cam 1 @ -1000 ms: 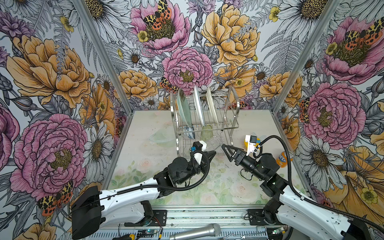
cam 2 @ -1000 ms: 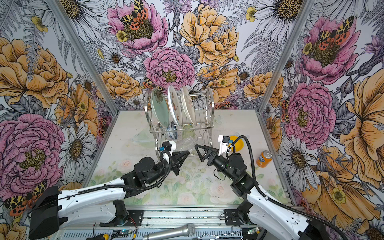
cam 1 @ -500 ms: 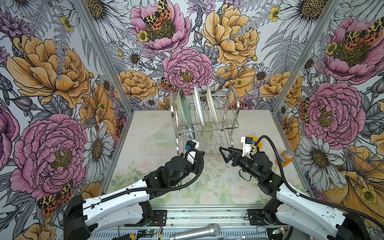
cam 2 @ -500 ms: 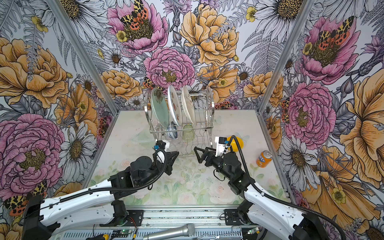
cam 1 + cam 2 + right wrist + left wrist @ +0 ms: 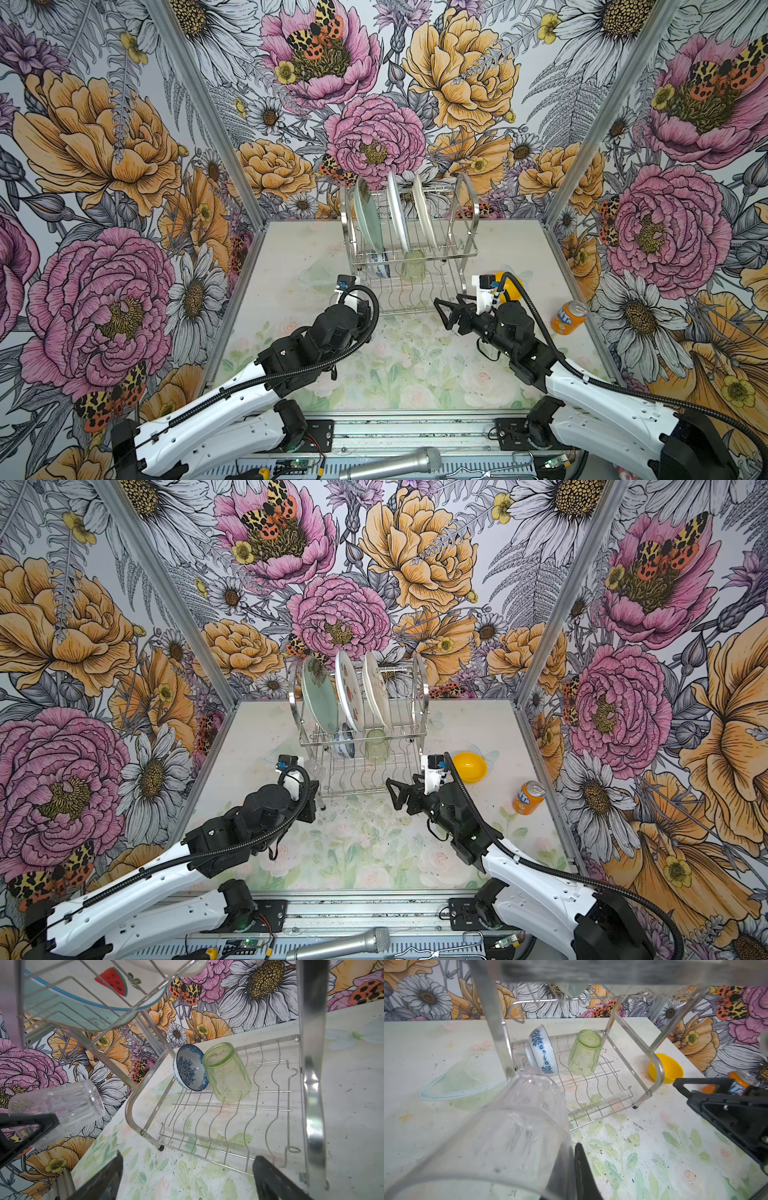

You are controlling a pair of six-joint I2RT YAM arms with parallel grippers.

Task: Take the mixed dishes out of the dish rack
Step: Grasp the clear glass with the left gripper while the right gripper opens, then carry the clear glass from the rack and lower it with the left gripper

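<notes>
Three walls (image 5: 415,83) papered with oversized pink and orange peonies, daisies and moths enclose a pale tabletop (image 5: 415,374) printed with faint leaves and roses. Metal corner posts (image 5: 208,112) frame it under even light.

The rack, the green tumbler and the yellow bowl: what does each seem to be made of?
Rack: looks like polished steel wire and strip, mirror-bright with sharp reflections. Green tumbler: translucent glass or hard plastic. The rack shows through its wall, but I cannot tell which material it is. Yellow bowl: probably plastic, opaque, with even colour and a soft sheen.
</notes>
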